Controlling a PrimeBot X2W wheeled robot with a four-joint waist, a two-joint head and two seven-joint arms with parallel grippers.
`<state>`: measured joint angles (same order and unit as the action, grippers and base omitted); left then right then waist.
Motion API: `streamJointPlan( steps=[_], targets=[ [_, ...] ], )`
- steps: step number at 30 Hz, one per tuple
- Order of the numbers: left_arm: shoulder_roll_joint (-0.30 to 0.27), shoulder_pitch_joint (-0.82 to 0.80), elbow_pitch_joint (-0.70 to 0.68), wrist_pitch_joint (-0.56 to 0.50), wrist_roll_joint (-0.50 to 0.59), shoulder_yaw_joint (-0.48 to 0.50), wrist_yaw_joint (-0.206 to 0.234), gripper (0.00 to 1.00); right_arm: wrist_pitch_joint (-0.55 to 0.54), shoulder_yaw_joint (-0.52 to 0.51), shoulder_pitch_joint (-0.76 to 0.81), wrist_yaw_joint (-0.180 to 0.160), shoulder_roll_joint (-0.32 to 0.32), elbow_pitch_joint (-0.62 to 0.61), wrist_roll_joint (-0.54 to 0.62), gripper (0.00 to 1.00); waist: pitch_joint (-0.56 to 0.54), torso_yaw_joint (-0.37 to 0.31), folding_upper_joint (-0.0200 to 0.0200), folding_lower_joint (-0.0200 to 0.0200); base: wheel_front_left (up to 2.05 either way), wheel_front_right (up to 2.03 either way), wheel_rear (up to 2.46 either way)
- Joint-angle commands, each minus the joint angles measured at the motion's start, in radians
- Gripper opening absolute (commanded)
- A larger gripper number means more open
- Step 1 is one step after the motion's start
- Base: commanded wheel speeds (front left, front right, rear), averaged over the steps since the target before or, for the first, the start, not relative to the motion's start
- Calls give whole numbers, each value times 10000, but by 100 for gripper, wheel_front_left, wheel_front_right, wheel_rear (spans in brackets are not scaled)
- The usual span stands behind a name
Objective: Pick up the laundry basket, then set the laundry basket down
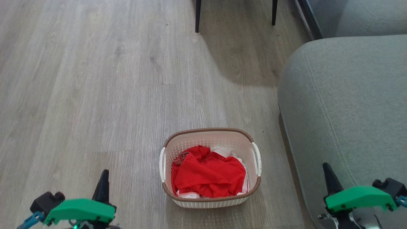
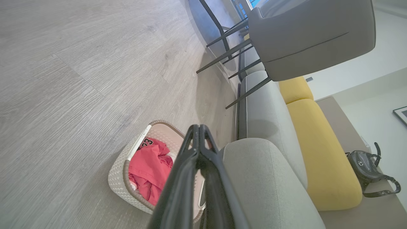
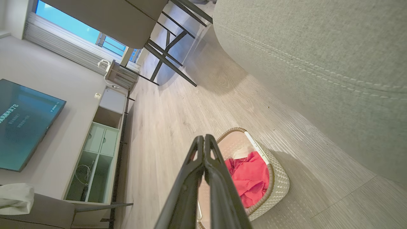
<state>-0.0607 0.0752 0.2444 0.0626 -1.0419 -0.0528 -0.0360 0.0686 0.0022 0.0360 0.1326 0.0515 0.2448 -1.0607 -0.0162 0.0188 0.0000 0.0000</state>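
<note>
The laundry basket (image 1: pixel 194 201) stands on the wooden floor just left of a grey sofa, cream-white and perforated with a brown rim and white side handles, red and white clothes inside. It shows again in the left wrist view (image 2: pixel 119 181) and the right wrist view (image 3: pixel 278 184). My left gripper (image 1: pixel 104 175) is shut and empty, low at the left, well clear of the basket; its tips (image 2: pixel 199 127) meet. My right gripper (image 1: pixel 327 168) is shut and empty at the lower right, in front of the sofa arm; its tips (image 3: pixel 203 137) also meet.
The grey sofa (image 1: pixel 346 105) rises close on the basket's right. Black chair legs (image 1: pixel 197 16) stand at the far end of the floor. Yellow cushions (image 2: pixel 318 149) and a dark bag (image 2: pixel 365 168) lie on the sofa. A TV (image 3: pixel 22 127) and cabinet (image 3: pixel 98 149) line the far wall.
</note>
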Motion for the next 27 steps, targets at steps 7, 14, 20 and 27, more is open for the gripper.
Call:
streamJointPlan(
  steps=[7,14,20,27],
  targets=[
    [-123,-726,-231,-260,-979,440,-203,0,-264,-57,-714,-12,207,-252,-974,0,28,-27,0,0,0,0,0],
    [-119,-873,-200,-433,-1646,569,-304,0,-436,-158,-808,-13,212,-221,-1625,0,51,-49,0,0,0,0,0],
    [-114,-1020,-169,-607,-2311,699,-405,0,-609,-261,-902,-14,216,-189,-2274,0,73,-71,0,0,0,0,0],
    [-108,-1191,-133,-812,-3085,852,-522,0,-813,-384,-1012,-15,218,-153,-3029,0,99,-96,0,0,0,0,0]
  ],
)
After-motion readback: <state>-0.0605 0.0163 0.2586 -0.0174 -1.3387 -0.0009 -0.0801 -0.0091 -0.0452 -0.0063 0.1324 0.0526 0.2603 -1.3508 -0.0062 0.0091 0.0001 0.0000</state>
